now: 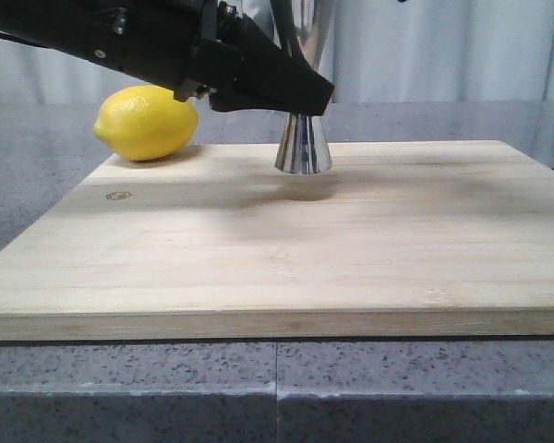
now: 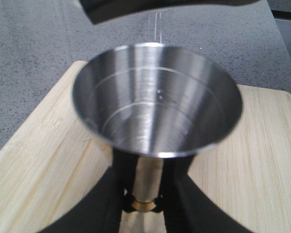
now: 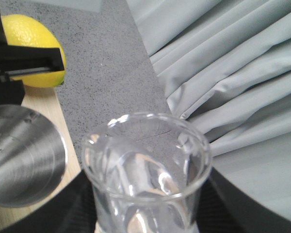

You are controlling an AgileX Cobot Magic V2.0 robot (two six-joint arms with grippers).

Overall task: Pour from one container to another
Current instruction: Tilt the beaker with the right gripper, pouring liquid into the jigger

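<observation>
Beaker poised beside the jigger, pour not begun

The left gripper (image 2: 143, 206) clamped the jigger (image 2: 157, 99) upright just above the board (image 1: 351, 249); the right gripper (image 3: 145, 213) gripped the beaker (image 3: 146, 165) alongside. A misaligned lip could spill.

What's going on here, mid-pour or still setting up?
The left hand grips the steel jigger at its gold waist, holding it upright just above the cutting board. The right hand holds the glass beaker beside it; whether liquid is flowing can't be told. A lemon sits at the board's back left.
</observation>
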